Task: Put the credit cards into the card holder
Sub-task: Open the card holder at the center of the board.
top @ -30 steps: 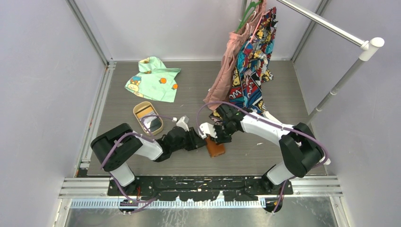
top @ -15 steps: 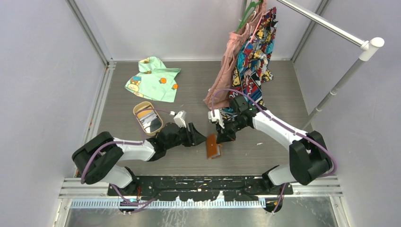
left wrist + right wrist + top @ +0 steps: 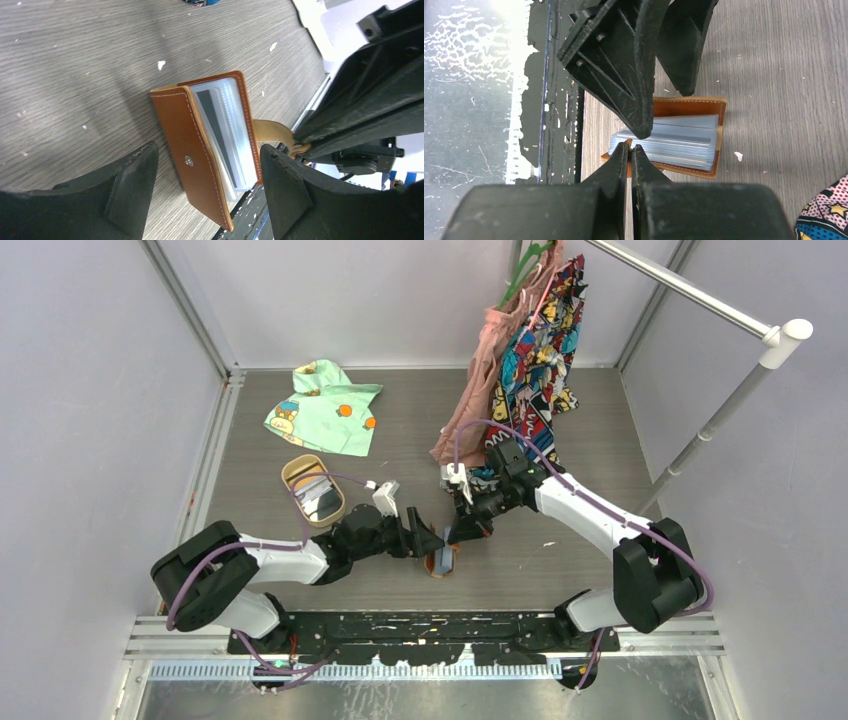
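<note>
The brown leather card holder (image 3: 440,563) rests on the grey table, part open, its clear sleeves (image 3: 226,131) fanned out. One sleeve shows a card with a dark stripe (image 3: 218,131). My right gripper (image 3: 630,146) is shut on the holder's tan snap tab (image 3: 271,131) and keeps that cover lifted. My left gripper (image 3: 207,152) is open, with one finger on each side of the holder and no contact that I can see. More credit cards (image 3: 321,496) lie in the tan oval tray (image 3: 298,468) at the left.
A green printed cloth (image 3: 325,405) lies at the back left. Patterned clothes (image 3: 525,370) hang from a rail (image 3: 690,290) at the back right, close behind my right arm. The black base plate (image 3: 430,625) runs along the near table edge, just beside the holder.
My left gripper has opened wide and moved in around the card holder. My right gripper stayed shut on the tab and drew back, and the holder has shifted slightly to the left and fanned open.
</note>
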### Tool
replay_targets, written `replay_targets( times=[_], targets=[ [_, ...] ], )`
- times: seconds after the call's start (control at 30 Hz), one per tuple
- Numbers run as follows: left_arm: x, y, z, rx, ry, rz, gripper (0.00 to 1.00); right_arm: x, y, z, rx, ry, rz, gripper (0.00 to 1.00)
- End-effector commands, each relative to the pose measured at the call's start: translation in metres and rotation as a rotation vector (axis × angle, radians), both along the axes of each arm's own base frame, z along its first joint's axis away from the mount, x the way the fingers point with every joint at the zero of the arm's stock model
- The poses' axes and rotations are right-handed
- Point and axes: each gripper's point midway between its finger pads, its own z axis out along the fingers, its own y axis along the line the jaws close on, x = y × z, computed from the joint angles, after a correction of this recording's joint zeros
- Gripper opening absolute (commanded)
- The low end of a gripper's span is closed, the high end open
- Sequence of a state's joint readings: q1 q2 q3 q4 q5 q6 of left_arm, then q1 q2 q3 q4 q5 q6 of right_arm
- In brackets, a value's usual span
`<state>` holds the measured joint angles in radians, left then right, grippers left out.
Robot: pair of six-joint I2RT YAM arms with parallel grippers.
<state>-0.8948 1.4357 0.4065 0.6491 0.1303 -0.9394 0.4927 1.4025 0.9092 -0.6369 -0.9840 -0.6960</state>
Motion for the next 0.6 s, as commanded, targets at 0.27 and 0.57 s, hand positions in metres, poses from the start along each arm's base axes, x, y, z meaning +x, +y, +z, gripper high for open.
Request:
replay_targets(
  times=[0.27,0.57],
  targets=[
    [0.005,0.007,-0.018,0.124,0.031,0.025,0.58,0.002,-0.003,0.020,0.053,-0.066,0.038,0.01],
    [0.004,0.019,-0.037,0.220,0.053,0.039,0.05,-0.003,-0.011,0.040,0.134,-0.081,0.059,0.01]
  ],
)
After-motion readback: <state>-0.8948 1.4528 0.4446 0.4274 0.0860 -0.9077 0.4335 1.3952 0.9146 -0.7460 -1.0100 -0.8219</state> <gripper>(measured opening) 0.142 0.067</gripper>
